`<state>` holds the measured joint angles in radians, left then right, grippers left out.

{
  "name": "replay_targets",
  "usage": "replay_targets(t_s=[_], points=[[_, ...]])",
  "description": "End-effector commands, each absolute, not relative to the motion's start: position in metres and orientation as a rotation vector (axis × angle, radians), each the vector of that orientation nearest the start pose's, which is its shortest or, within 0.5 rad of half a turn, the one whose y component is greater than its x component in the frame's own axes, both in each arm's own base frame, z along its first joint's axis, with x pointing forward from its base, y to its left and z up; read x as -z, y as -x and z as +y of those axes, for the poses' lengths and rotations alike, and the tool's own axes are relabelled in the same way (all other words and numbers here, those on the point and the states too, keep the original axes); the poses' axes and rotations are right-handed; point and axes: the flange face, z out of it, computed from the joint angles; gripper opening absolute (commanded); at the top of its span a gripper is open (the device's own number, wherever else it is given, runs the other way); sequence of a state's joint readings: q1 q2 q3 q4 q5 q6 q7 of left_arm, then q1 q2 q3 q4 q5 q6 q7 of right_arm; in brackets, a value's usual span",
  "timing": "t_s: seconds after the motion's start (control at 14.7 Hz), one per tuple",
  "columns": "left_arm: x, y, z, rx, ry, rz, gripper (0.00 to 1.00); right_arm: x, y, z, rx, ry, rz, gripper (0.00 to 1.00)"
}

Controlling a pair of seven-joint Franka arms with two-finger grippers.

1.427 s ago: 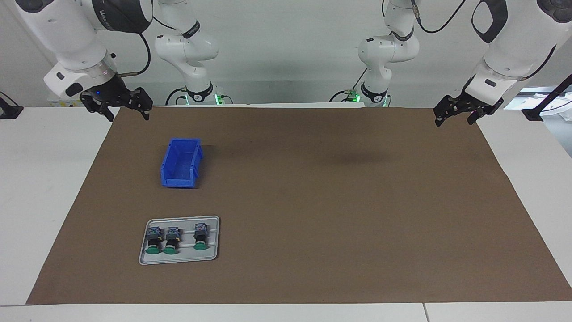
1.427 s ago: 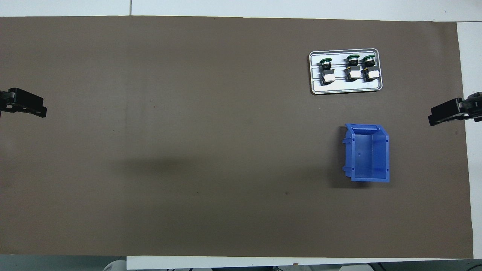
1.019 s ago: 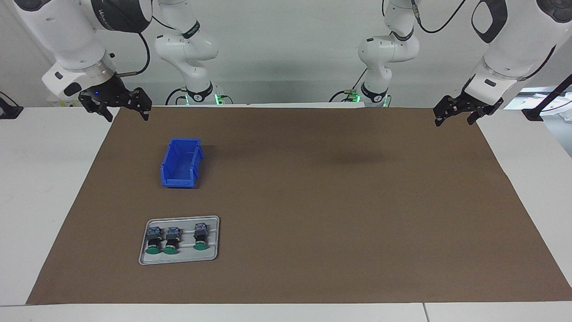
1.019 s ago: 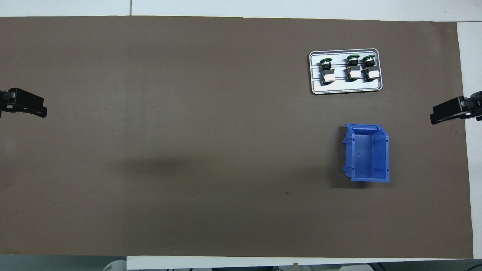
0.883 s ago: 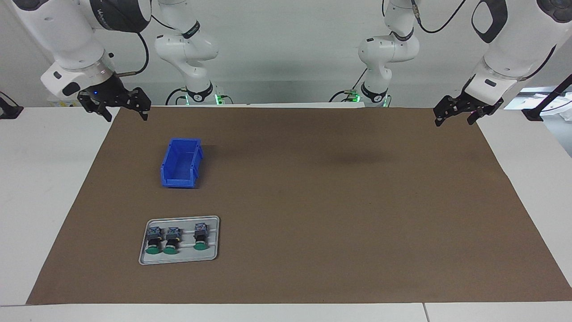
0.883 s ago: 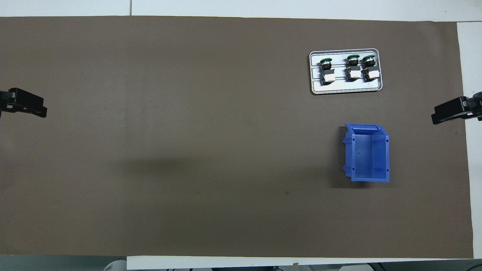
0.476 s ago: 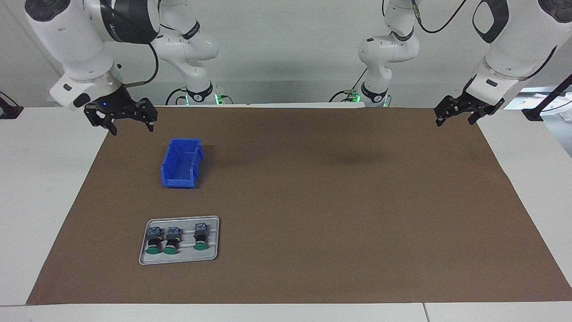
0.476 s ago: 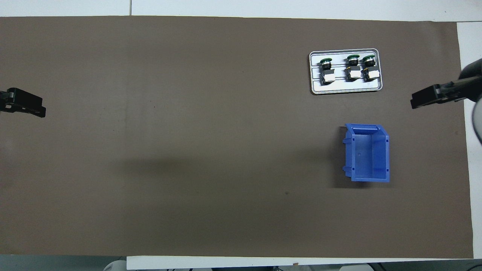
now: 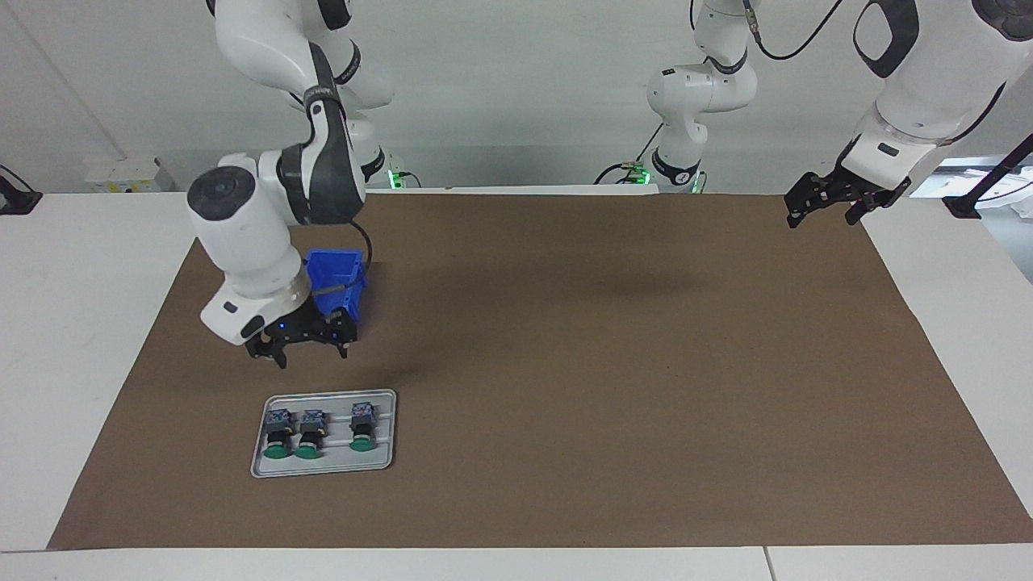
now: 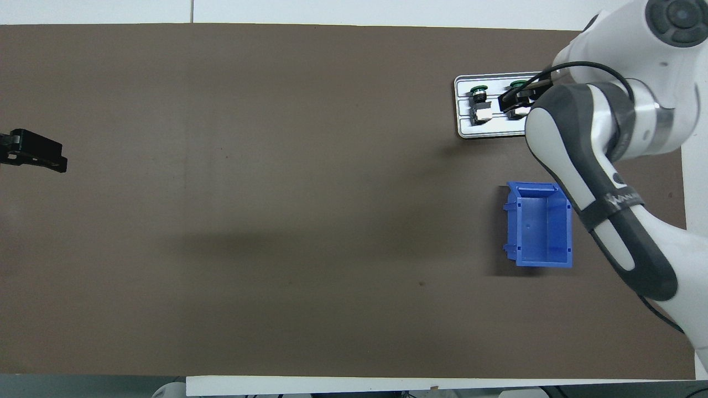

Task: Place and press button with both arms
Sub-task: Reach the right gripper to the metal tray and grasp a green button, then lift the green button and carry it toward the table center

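Three green-capped buttons lie side by side on a grey tray toward the right arm's end of the table. My right gripper hangs open and empty in the air over the tray's robot-side edge, clear of the buttons. In the overhead view the right gripper and its arm cover part of the tray; one button shows whole and another's green cap peeks out. My left gripper waits open over the mat's corner at its own end, and the left gripper also shows from overhead.
A blue bin stands empty on the brown mat, nearer to the robots than the tray, partly hidden by the right arm; the bin shows whole from overhead. Two slimmer white arms stand at the robots' edge of the table.
The right arm has swung out from its corner of the mat, past the blue bin, and lowered its gripper over the tray. The left arm has stayed still.
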<state>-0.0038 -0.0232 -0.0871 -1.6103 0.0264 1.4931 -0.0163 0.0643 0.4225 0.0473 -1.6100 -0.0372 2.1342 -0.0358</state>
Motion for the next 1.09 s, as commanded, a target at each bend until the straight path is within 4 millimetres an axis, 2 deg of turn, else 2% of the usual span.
replay_targets(t_s=[0.0,0.07,0.2,0.41,0.61,0.88,0.95,1.02], points=[[-0.614,-0.530,-0.041,-0.154,3.096,0.107,1.00,-0.355,-0.698,0.089,0.195,3.117,-0.213,0.99],[-0.614,-0.530,-0.041,-0.155,3.096,0.119,1.00,-0.338,-0.701,0.089,0.178,3.116,-0.206,0.98],[-0.614,-0.531,-0.042,-0.152,3.096,0.124,1.00,-0.327,-0.702,0.107,0.206,3.111,-0.220,0.94],[-0.614,-0.530,-0.043,-0.155,3.095,0.126,1.00,-0.310,-0.704,0.099,0.189,3.119,-0.244,0.93],[-0.614,-0.531,-0.043,-0.152,3.095,0.128,1.00,-0.299,-0.706,0.097,0.187,3.116,-0.282,0.84],[-0.615,-0.531,-0.042,-0.150,3.096,0.126,1.00,-0.296,-0.704,0.096,0.179,3.113,-0.274,0.63],[-0.615,-0.531,-0.042,-0.150,3.096,0.126,1.00,-0.298,-0.704,0.094,0.174,3.114,-0.269,0.48],[-0.615,-0.531,-0.043,-0.150,3.096,0.128,1.00,-0.300,-0.705,0.094,0.164,3.112,-0.262,0.26]])
